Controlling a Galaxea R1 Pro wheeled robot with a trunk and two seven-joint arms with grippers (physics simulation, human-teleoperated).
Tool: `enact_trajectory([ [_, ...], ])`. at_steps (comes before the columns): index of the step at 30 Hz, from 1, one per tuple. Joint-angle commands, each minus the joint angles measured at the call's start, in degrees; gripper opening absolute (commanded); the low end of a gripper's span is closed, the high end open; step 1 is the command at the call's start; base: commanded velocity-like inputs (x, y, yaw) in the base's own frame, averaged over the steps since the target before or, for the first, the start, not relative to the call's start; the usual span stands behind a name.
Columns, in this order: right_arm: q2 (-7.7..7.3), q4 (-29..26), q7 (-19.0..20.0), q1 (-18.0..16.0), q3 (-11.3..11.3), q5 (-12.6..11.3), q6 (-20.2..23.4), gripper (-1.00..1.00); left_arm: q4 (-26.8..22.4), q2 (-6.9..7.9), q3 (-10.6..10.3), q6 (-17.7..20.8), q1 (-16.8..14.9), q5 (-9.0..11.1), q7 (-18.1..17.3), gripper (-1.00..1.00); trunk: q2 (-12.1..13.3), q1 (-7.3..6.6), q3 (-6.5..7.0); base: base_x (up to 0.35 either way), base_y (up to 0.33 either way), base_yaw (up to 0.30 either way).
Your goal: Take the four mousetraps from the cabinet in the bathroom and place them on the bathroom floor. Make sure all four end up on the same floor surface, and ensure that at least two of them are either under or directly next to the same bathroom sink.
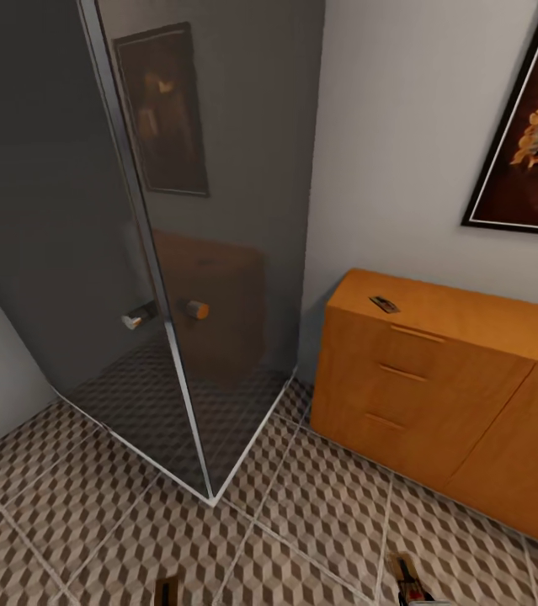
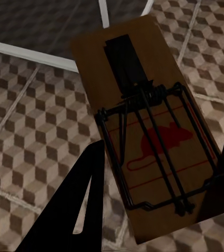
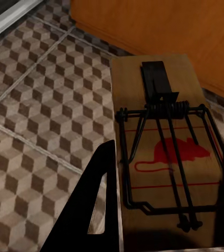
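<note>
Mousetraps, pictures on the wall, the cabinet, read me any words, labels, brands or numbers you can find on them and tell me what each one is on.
No readable text anywhere.
Mousetrap in the left claw: a red mouse outline and red lines, no letters.
Mousetrap in the right claw: the same red mouse mark, no letters.
Mousetrap on the cabinet: too small to tell.
Framed picture on the wall: an image, no wording visible.
Cabinet: plain wood, no label.

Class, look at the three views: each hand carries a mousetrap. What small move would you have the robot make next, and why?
Probably turn the base away to look for the sink. The left hand and right hand each hold a mousetrap above the floor, but ahead are the cabinet and a glass shower, with another trap on the cabinet.
</note>
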Motion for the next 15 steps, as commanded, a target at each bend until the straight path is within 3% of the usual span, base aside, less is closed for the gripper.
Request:
enact_trajectory([
  [1,0.01,0.03,-0.24,-0.02,-0.06,0.43,-0.10,-1.00,0.24,-0.02,-0.16,-0.26,-0.11,-0.64,0.64,-1.00,-0.03,0.00,-0.05,0.000,0.000,0.266],
  [15,0.01,0.01,-0.24,-0.02,-0.06,0.43,-0.12,-1.00,0.24,-0.02,-0.14,-0.26,-0.11,-0.64,0.64,-1.00,-0.03,0.00,-0.05,0.000,0.000,0.266],
])
